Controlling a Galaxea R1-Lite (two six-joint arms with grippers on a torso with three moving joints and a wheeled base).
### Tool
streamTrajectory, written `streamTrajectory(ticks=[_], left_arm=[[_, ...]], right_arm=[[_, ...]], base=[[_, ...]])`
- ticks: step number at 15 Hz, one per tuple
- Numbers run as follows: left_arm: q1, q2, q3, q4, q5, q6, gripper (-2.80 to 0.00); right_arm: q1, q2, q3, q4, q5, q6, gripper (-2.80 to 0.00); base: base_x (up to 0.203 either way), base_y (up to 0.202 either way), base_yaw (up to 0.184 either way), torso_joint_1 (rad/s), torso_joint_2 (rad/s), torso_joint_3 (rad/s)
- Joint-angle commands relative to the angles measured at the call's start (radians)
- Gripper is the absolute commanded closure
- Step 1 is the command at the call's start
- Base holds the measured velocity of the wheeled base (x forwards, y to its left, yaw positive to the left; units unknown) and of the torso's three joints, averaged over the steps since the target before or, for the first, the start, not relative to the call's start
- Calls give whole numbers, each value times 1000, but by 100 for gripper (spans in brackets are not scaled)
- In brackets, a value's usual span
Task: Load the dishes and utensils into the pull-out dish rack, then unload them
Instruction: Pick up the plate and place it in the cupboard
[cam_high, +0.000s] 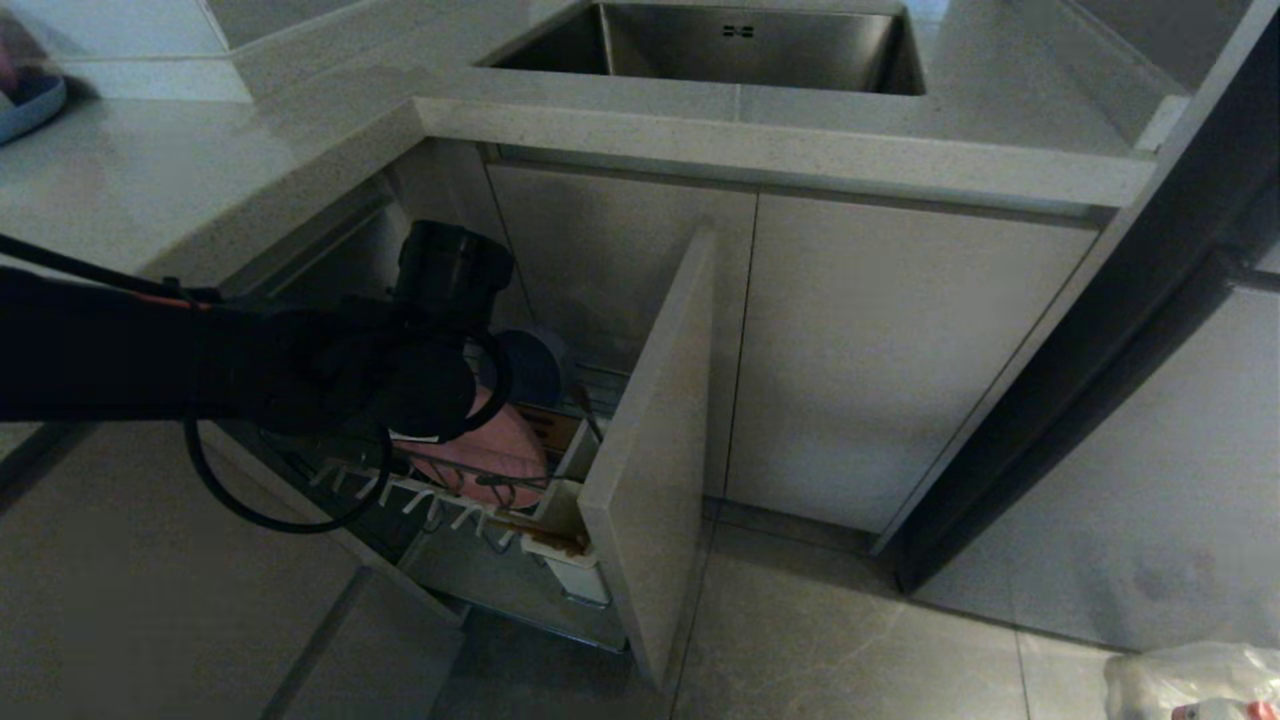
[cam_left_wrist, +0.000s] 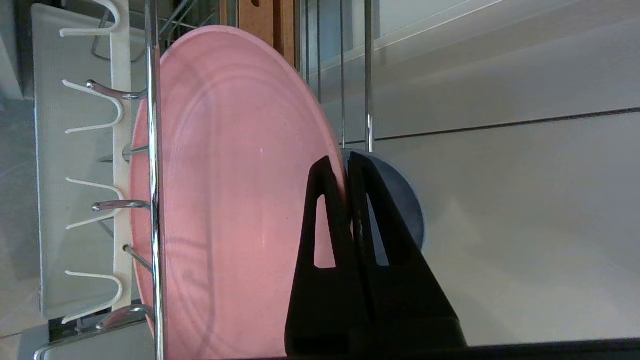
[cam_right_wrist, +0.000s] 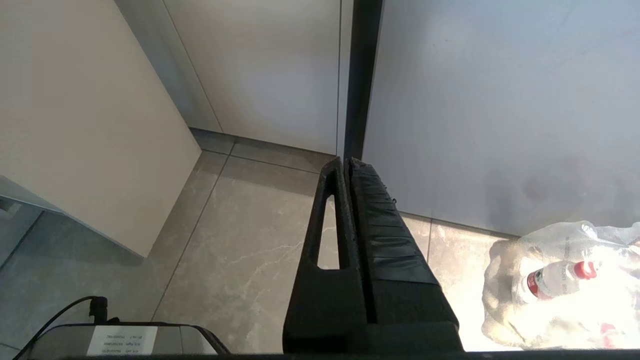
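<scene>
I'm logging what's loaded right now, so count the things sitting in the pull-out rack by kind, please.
Plates: 1, the pink plate, standing on edge, its rim clamped by the left gripper.
Bowls: 1, the blue-grey bowl behind it.
Chopsticks: 1 pair, in the white utensil cup.
Forks: none that I can make out.
Total: 3.

Pull-out dish rack (cam_high: 470, 520) drawn out under the surface (cam_high: 200, 170), left of its door front (cam_high: 650, 450). Plate (cam_high: 490, 450) on edge inside, bowl (cam_high: 535, 365) behind it, farther in. Pegs (cam_high: 400, 495) along the near side; utensil cup (cam_high: 565, 545) at the near right corner by the door front. Sink (cam_high: 720, 45) far, set in the surface.
</scene>
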Motion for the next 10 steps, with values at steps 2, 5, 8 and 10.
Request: streamTrajectory(ticks=[2, 5, 8, 10], left_arm=[[0, -5, -3, 5, 4, -8, -48], [0, -6, -7, 34, 6, -8, -280], [-1, -11, -9, 41, 9, -7, -280], [-2, -14, -10, 49, 12, -5, -280]], right_arm=[[0, 0, 0, 0, 0, 0, 0], [0, 0, 0, 0, 0, 0, 0], [0, 1, 0, 0, 0, 0, 0], [0, 0, 0, 0, 0, 0, 0]], base=[[0, 0, 0, 0, 0, 0], [0, 0, 0, 0, 0, 0], [0, 0, 0, 0, 0, 0], [0, 0, 0, 0, 0, 0]])
